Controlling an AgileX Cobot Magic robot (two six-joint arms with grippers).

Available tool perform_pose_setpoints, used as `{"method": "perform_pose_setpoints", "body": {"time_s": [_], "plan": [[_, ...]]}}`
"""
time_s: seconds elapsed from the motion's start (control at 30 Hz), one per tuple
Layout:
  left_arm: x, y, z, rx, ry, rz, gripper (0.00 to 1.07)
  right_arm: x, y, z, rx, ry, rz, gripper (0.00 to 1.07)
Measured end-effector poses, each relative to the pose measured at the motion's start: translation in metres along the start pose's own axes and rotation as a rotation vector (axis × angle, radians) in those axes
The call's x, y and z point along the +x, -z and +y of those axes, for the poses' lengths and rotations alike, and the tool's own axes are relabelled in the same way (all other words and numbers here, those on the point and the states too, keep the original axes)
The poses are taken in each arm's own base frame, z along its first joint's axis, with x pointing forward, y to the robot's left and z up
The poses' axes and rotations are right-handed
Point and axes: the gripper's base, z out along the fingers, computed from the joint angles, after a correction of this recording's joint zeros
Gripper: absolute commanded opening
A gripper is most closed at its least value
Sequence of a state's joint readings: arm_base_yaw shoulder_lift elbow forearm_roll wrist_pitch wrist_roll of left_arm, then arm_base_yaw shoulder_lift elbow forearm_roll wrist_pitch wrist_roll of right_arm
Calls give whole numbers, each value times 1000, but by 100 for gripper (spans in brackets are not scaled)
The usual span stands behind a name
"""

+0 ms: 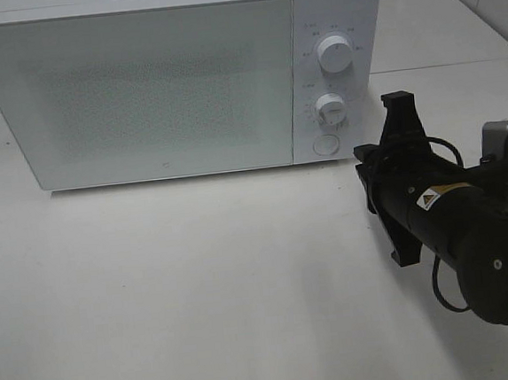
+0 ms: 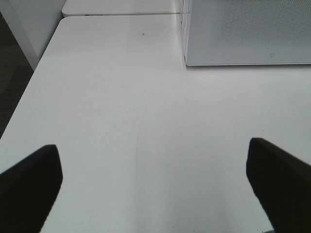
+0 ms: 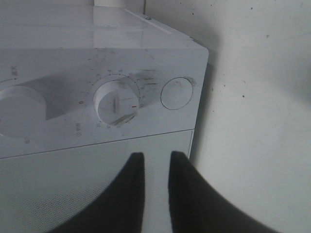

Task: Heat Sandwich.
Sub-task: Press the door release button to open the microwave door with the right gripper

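Observation:
The sandwich is out of view. The white microwave (image 1: 138, 84) stands at the back of the table with its door closed. My right gripper (image 1: 365, 170) hovers just right of the control panel, at the height of the lower knob (image 1: 329, 108) and the round button (image 1: 325, 144). In the right wrist view its black fingers (image 3: 156, 158) stand nearly together with a slim gap and nothing between them, pointing at the door edge below the knob (image 3: 116, 103) and button (image 3: 177, 93). My left gripper (image 2: 153, 148) is wide open and empty over bare table.
An upper knob (image 1: 335, 55) sits above the lower one on the panel. The white table (image 1: 200, 284) stretches in front of the microwave. The left wrist view shows the microwave's corner (image 2: 243, 34) and the table's edge (image 2: 29, 82).

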State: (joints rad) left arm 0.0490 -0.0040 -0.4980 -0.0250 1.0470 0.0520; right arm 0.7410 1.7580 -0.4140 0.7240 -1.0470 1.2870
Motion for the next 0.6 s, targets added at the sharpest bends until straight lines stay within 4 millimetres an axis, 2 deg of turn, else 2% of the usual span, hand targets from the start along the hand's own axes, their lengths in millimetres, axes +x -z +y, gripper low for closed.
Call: {"method": "perform_pose_setpoints", "body": {"time_s": [0.03,0.33,0.6], "plan": [[0,0,0,0,0,0,98,0,0,-1,8,-17,2,0],[0,0,0,0,0,0,98,1,0,-5,47,-43,10,0],[0,0,0,0,0,0,98,10,-16,-13,82,-61,7,0]]}}
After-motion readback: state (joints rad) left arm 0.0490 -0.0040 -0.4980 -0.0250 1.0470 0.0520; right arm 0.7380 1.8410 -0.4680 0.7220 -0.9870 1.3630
